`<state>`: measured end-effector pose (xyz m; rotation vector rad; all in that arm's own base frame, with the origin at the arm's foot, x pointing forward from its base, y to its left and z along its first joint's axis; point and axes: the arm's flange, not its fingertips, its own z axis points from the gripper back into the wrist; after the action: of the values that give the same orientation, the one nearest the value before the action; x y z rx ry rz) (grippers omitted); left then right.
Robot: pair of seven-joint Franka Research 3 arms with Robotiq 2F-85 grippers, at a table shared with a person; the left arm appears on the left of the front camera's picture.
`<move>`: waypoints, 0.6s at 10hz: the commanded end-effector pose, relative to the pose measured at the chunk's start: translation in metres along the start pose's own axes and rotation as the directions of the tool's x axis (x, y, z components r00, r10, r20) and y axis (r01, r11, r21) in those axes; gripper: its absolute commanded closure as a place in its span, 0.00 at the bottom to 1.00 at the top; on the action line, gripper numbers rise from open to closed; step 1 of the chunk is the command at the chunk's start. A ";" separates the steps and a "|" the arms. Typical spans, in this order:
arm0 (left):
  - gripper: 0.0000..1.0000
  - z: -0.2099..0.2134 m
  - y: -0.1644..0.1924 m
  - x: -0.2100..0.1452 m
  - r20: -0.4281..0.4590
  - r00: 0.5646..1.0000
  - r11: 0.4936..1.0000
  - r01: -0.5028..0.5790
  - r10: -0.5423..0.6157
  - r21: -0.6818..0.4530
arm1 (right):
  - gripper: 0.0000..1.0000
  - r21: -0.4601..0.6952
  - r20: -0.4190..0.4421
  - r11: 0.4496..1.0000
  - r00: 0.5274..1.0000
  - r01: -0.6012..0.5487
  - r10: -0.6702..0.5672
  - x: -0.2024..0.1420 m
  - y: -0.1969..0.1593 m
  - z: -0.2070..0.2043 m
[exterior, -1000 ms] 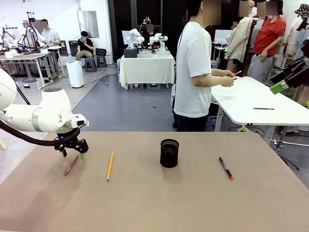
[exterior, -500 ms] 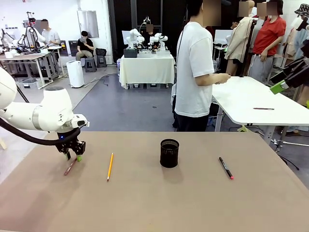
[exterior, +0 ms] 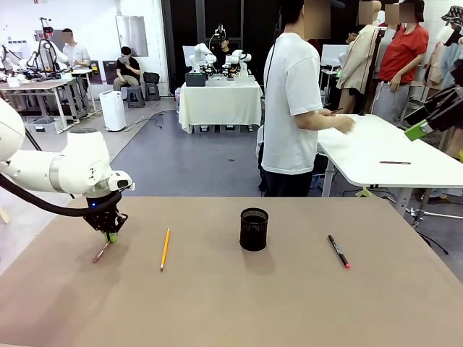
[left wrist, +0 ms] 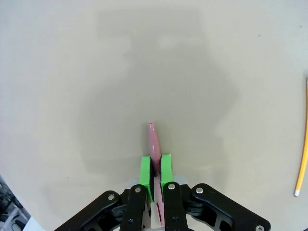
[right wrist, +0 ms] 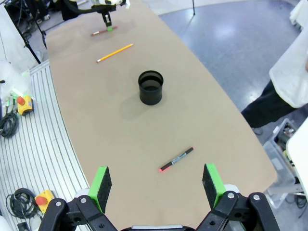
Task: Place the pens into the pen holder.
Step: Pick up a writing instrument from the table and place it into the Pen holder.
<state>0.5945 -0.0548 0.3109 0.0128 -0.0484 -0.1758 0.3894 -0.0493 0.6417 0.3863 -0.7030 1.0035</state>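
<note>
**Left gripper clamped on the reddish pencil, right gripper spread wide above the table**

At the left side of the brown table [exterior: 289, 303], the left gripper [exterior: 110, 236] is down at the surface with its two green pads pressed together on the dark reddish pencil [exterior: 100, 252]. In the left wrist view the pads pinch the pencil from both sides, and its pointed end sticks out ahead of the fingertips [left wrist: 166, 166]. From the front, the pencil slants away from the gripper toward the near left. Its free end sits at table level, but the pictures do not show whether that end is resting on the table or just off it.

The yellow-orange pencil [exterior: 165, 249] lies flat on the table to the right of the left gripper, apart from it. It runs roughly from the far side to the near side. The pen holder [exterior: 254, 229] stands upright near the middle of the table. From above, the right wrist view shows nothing inside it.

The black marker [exterior: 338, 251] lies flat to the right of the holder, well apart from it, with its pink-red tip toward the near edge.

The right gripper [right wrist: 157, 179] is held high over the right end of the table. Its fingers are spread wide apart with nothing between them.

A person in a white shirt [exterior: 289, 108] stands beyond the far edge, turned toward a white table [exterior: 391, 155] at the right.
</note>
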 end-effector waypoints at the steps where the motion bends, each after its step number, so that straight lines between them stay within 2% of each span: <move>1: 1.00 0.007 0.002 -0.010 -0.047 0.999 0.998 -0.005 0.002 -0.057 | 0.00 0.005 0.013 1.000 1.000 -0.006 0.006 0.001 0.001 0.001; 3: 1.00 0.033 0.007 -0.018 -0.052 0.998 0.962 0.014 -0.030 -0.274 | 0.00 0.005 0.013 1.000 1.000 -0.006 0.006 0.001 0.001 0.001; 5: 1.00 0.071 0.009 -0.025 0.008 0.998 0.892 0.065 -0.069 -0.447 | 0.00 0.005 0.013 1.000 1.000 -0.006 0.006 0.001 0.001 0.001; 6: 1.00 0.094 0.005 -0.031 0.065 0.992 0.831 0.127 -0.109 -0.541 | 0.00 0.005 0.013 1.000 1.000 -0.006 0.006 0.001 0.001 0.001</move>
<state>0.5682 -0.0551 0.3887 -0.4574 -0.0284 -0.2688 0.3895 -0.0492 0.6415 0.3866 -0.7023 1.0036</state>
